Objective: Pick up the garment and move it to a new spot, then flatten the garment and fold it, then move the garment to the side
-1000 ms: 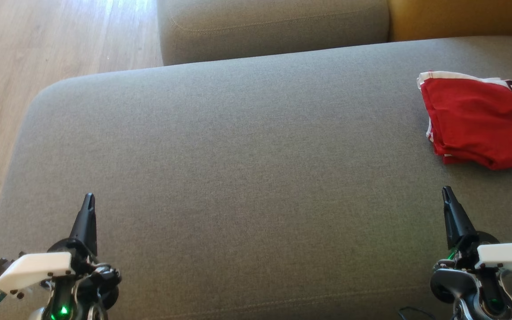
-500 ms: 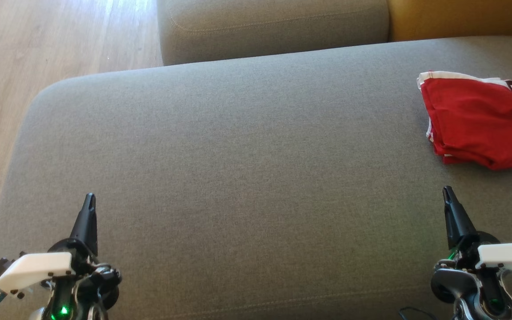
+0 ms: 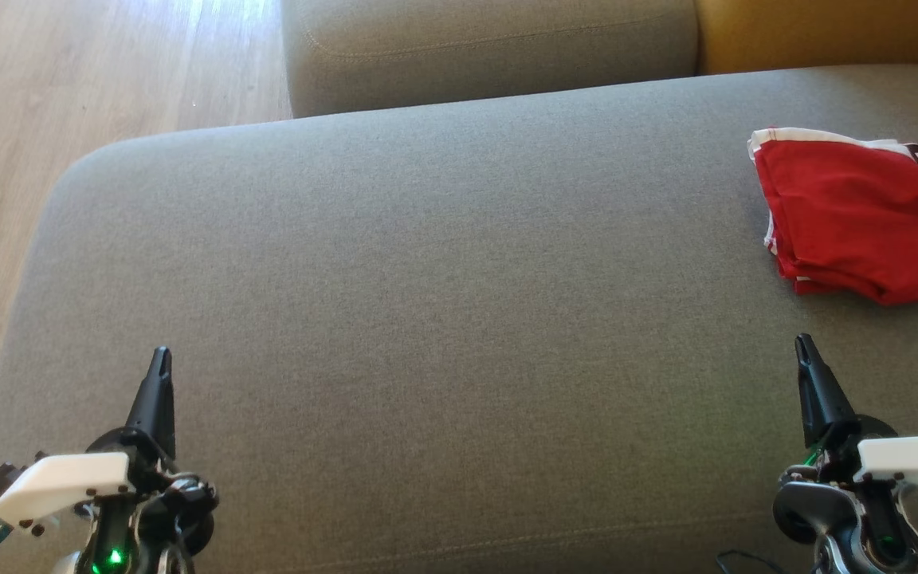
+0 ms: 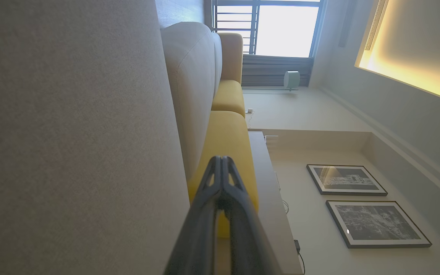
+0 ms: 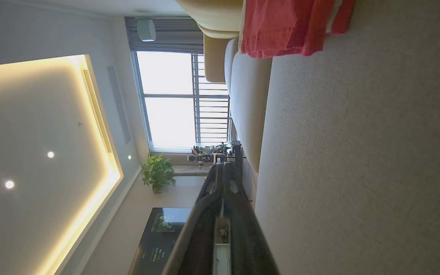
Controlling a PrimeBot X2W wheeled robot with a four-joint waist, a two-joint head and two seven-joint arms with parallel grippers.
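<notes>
A pale wooden floor (image 3: 68,80) runs off to the left of the left claw (image 3: 160,352). That claw sits low over the near left part of a grey sofa seat (image 3: 443,279), its two dark fingers pressed together to a single point with nothing between them. Whether its tip touches the fabric cannot be told. Well ahead of it and to its right rises a grey back cushion (image 3: 491,48). Bare seat lies between the two claws. The right claw (image 3: 803,343) is over the near right part of the seat, fingers likewise pressed together and empty. The red garment (image 3: 849,215) lies on the seat in a folded bundle ahead of the right claw and a little to its right, apart from it, with white trim along its far edge and dark lettering at its right side. Beyond the garment stands a yellow cushion (image 3: 817,32).
</notes>
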